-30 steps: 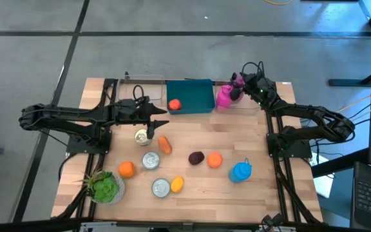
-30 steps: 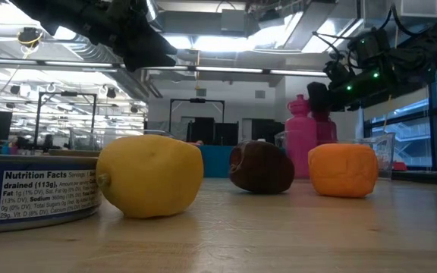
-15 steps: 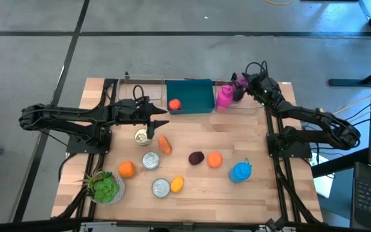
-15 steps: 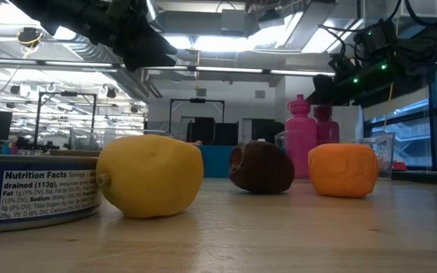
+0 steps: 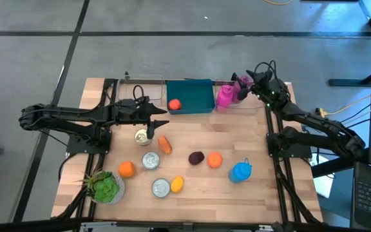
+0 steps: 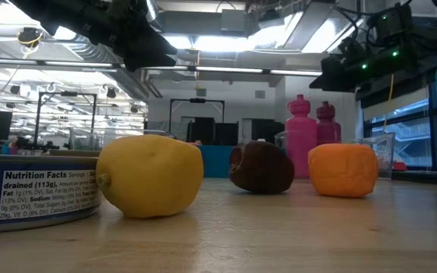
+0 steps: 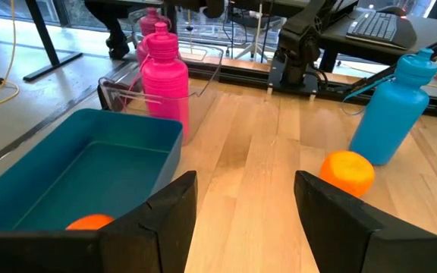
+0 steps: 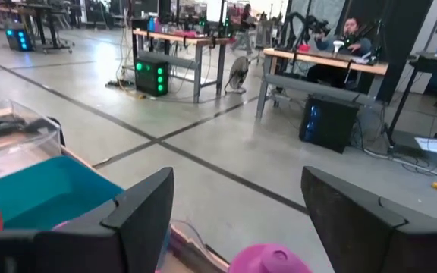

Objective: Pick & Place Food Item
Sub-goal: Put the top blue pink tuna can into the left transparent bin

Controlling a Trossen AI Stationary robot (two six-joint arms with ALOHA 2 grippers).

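My left gripper (image 5: 158,121) (image 7: 245,216) hovers open over the table's left middle, near the teal bin (image 5: 192,95) (image 7: 89,171). In the bin lies a red-orange food item (image 5: 174,104) (image 7: 89,222). My right gripper (image 5: 245,87) (image 8: 237,220) is open, raised above two pink bottles (image 5: 224,96) (image 6: 302,144) that stand at the table's far edge; one pink cap (image 8: 270,259) shows below its fingers. An orange (image 5: 214,159) (image 6: 343,171), a dark fruit (image 5: 196,158) (image 6: 261,168) and a lemon (image 5: 177,184) (image 6: 150,176) rest on the table.
A carrot-like piece (image 5: 165,144), another orange (image 5: 127,169), three tins (image 5: 150,160), a lettuce (image 5: 105,187) and a blue bottle (image 5: 241,171) (image 7: 391,114) stand on the near half. Clear boxes (image 5: 143,87) flank the bin. A person sits at a desk (image 8: 347,34) in the room behind.
My right gripper has risen from beside the pink bottles and drawn back toward the table's right far corner. The smaller pink bottle, earlier hidden behind it in the low view, now stands in plain sight.
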